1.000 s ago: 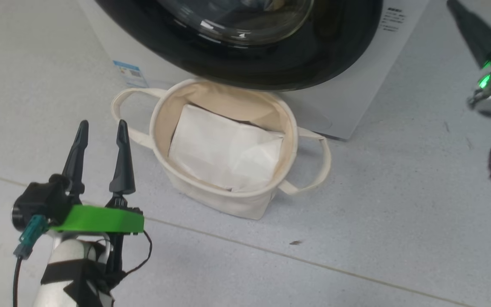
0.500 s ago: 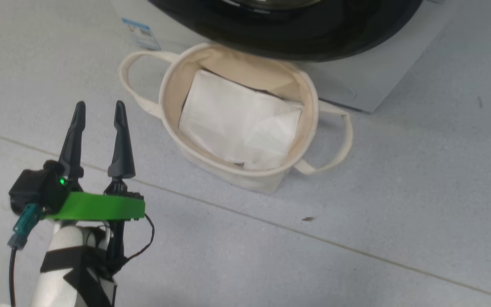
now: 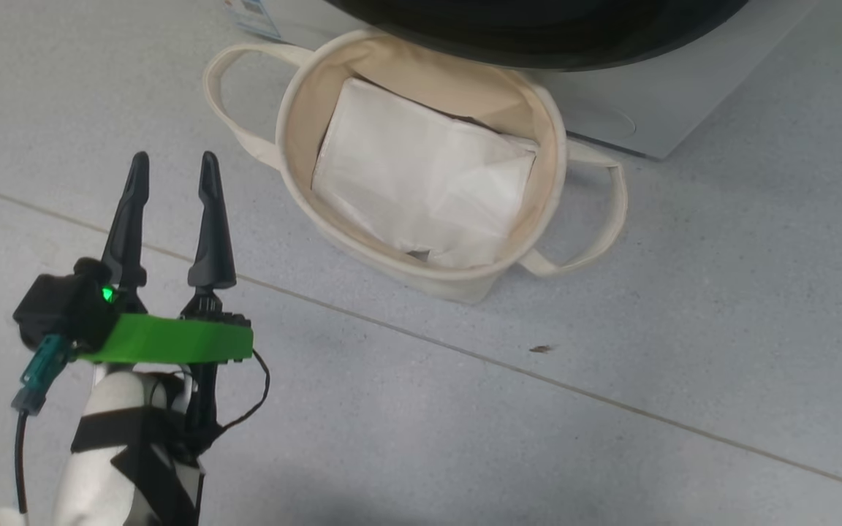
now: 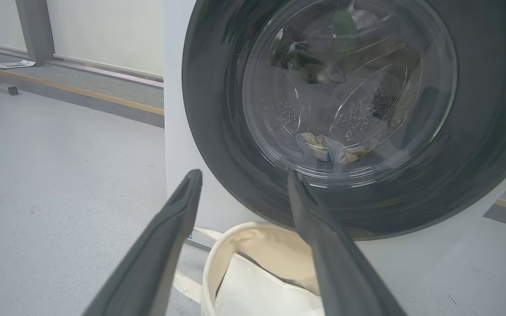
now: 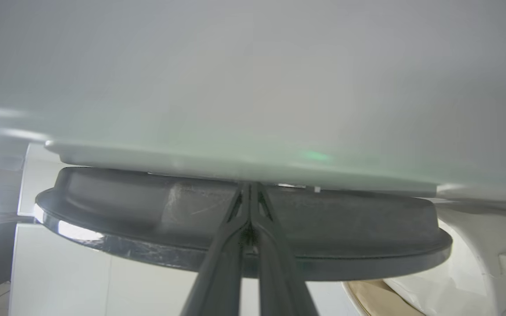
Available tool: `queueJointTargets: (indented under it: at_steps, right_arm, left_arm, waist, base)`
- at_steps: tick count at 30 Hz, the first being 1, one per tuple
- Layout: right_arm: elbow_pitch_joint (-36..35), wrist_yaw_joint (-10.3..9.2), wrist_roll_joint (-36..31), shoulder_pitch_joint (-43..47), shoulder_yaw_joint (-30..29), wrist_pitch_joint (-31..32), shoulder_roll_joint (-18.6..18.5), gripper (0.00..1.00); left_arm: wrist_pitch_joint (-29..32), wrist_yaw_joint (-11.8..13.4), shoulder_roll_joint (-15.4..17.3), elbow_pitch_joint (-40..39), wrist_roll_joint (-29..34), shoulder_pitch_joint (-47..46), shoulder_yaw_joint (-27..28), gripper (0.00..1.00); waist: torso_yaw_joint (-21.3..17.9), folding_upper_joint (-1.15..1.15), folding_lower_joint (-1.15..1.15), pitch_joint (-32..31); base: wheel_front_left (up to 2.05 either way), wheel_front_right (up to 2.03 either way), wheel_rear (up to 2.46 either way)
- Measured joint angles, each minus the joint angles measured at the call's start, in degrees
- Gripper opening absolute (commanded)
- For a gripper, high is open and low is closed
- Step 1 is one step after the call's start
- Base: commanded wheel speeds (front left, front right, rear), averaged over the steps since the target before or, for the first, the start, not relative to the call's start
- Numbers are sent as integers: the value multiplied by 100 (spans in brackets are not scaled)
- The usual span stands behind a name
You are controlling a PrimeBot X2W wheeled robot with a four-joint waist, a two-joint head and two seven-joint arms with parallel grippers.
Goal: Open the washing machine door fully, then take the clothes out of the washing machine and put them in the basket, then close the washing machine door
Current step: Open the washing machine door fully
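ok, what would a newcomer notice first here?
The washing machine door, a glossy black ring round bulging glass, looms in the left wrist view, clothes behind it. Below sits the cream basket holding a white folded sheet; the open left hand hovers beside it, lower left.

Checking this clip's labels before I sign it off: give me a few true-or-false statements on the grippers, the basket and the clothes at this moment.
1. The left gripper is open and empty. True.
2. The clothes lie in the basket. False: the basket holds a white folded sheet; the clothes show behind the glass of the washing machine door.
3. The right gripper is shut, its tips at the door's edge. True.
4. The basket stands far from the washing machine. False: it sits right in front of it, below the door.
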Motion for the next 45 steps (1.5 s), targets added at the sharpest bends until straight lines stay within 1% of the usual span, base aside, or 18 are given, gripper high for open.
queueJointTargets:
  at_steps: [3, 7, 13, 19, 23, 27, 32, 38, 41, 45]
  right_arm:
    - [102, -3, -12, -97, 33, -40, 138, 0]
    - [92, -4, -121, -161, 129, -52, 187, 0]
    - [-165, -8, -120, -4, 238, 125, 294, 0]
    - [-623, -8, -120, 606, 532, 443, 563, 0]
    - [-1034, -8, -89, 1081, 780, 812, 754, 0]
    - [-1415, -8, -93, 1550, 998, 927, 993, 0]
    - [-1712, -8, -93, 2032, 1236, 1031, 1273, 0]
    - [-1972, -8, -112, 2452, 1667, 1018, 1568, 0]
    - [-2067, -8, -112, 2632, 1915, 743, 1669, 0]
    - [-2186, -8, -73, 2802, 2410, 286, 1673, 0]
  left_arm:
    - [0, 0, -9, -3, -1, -61, -1, 100]
    - [0, 4, -14, 9, -7, -80, -24, 100]
    - [0, 7, -15, 53, -41, -80, -26, 100]
    - [0, 5, -15, 163, -55, -49, -25, 100]
    - [0, 3, -15, 260, -41, 34, -19, 100]
    - [0, 0, -15, 376, -37, 178, 9, 100]
    - [0, -2, -15, 567, 0, 297, 42, 100]
    - [0, -3, -14, 770, 1, 342, 60, 100]
    - [0, -47, -14, 854, 44, 374, 80, 100]
    - [0, -71, 2, 1005, 107, 397, 149, 100]
  waist:
    - [13, 0, 0, 67]
    - [21, 0, 1, 56]
    - [11, 0, 0, -98]
    - [-46, 0, 0, -383]
    - [-82, 0, 0, -611]
    - [-85, 0, 0, -857]
    - [-30, 0, 0, -1166]
    - [130, 0, 0, -1450]
    - [226, 0, 0, -1551]
    - [352, 0, 0, -1645]
  base:
    - [0, 0, 0]
    - [0, 0, 0]
    - [0, 0, 0]
    - [0, 0, 0]
    - [0, 0, 0]
    - [0, 0, 0]
    - [0, 0, 0]
    - [0, 0, 0]
    - [0, 0, 0]
    - [0, 0, 0]
